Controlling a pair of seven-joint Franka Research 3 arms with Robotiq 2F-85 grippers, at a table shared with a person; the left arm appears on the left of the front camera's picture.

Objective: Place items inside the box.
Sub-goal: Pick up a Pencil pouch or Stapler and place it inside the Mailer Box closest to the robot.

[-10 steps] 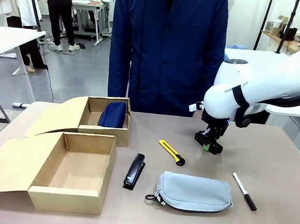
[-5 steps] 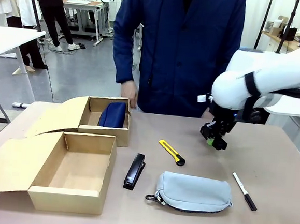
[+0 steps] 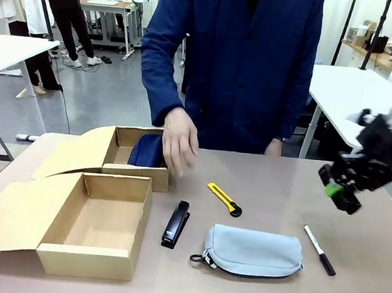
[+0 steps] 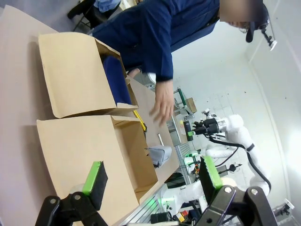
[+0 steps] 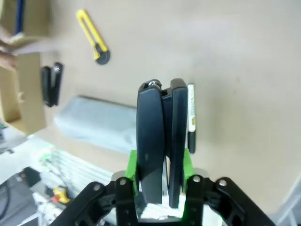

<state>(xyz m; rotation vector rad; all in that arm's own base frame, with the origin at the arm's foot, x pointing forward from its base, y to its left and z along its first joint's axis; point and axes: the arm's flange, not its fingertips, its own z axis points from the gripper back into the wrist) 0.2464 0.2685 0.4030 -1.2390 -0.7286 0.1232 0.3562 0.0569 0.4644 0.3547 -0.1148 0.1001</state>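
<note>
The wide box (image 3: 95, 225) lies open at the front left with nothing in it. To its right on the table lie the black stapler (image 3: 175, 224), the yellow utility knife (image 3: 224, 198), the grey pouch (image 3: 252, 251) and the marker (image 3: 319, 250). My right gripper (image 3: 339, 188) hovers, blurred, above the table's right edge, beyond the marker. In the right wrist view its green pads (image 5: 133, 165) clamp a glossy black two-bar object (image 5: 150, 136) above the marker (image 5: 190, 117). My left gripper (image 4: 153, 176) is open and holds nothing, with the box (image 4: 94, 155) ahead of it.
A smaller cardboard box (image 3: 154, 175) holding a navy pouch (image 3: 147, 149) stands behind the wide box. The person in a blue coat stands at the far edge, one hand (image 3: 179, 142) hanging over that smaller box's right end. A white table (image 3: 339, 90) stands at the right.
My right arm has swung from the middle right of the table out to its right edge. The person has leaned in and lowered a hand beside the smaller box.
</note>
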